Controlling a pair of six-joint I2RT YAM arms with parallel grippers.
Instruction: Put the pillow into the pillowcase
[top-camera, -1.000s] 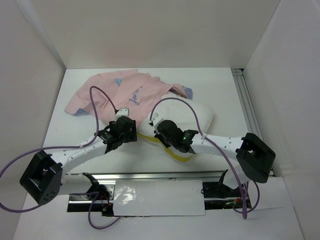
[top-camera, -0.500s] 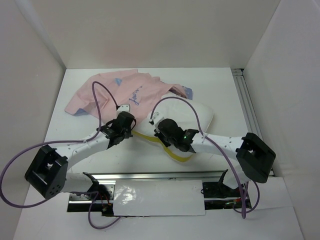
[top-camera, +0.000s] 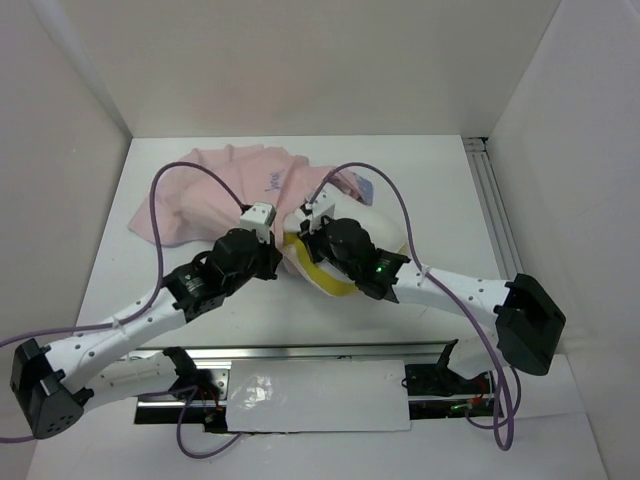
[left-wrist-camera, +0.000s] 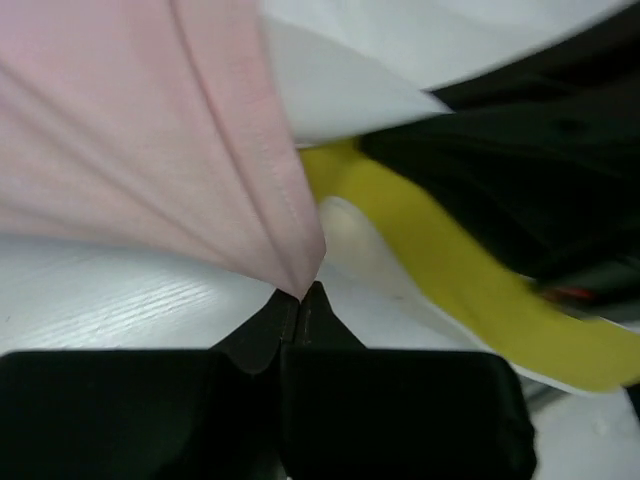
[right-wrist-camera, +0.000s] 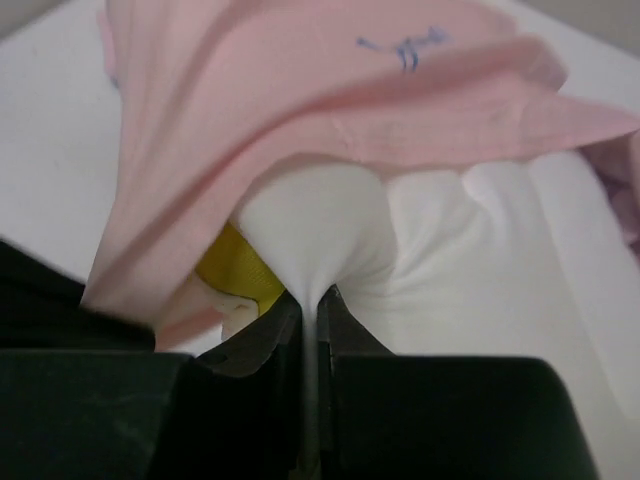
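Angled inward, left gripper (left-wrist-camera: 300, 296) pinches pillowcase (left-wrist-camera: 150, 130), right gripper (right-wrist-camera: 310, 300) pinches pillow (right-wrist-camera: 460, 240).

Overhead view looks steeply down on the whole white table (top-camera: 440, 190) from above its near side. Left wrist view looks forward past the left gripper (left-wrist-camera: 300, 295), very close to the pillowcase (left-wrist-camera: 150, 130) and pillow (left-wrist-camera: 420, 240). Right wrist view, equally close beyond the right gripper (right-wrist-camera: 310, 300), faces the same two things.

Bright, even light overhead; the 2 wrist views look soft, perhaps motion-blurred.
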